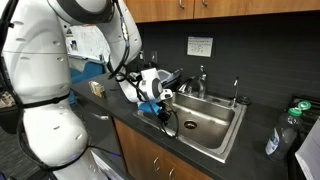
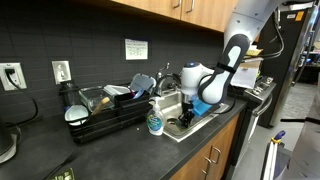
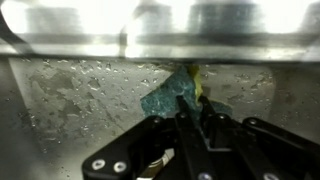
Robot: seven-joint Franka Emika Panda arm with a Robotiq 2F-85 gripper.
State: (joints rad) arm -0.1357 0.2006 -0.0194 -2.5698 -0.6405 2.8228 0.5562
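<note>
My gripper is down inside the steel sink, close to its wall. In the wrist view its two black fingers are closed on a green and yellow scrub sponge, which sticks out ahead of the fingertips against the wet sink wall. In both exterior views the gripper reaches into the sink basin and the sponge is too small to make out.
A faucet stands behind the sink. A dish rack with dishes and a soap bottle sit beside the sink. A plastic bottle stands on the dark counter. Wooden cabinets hang above and stand below.
</note>
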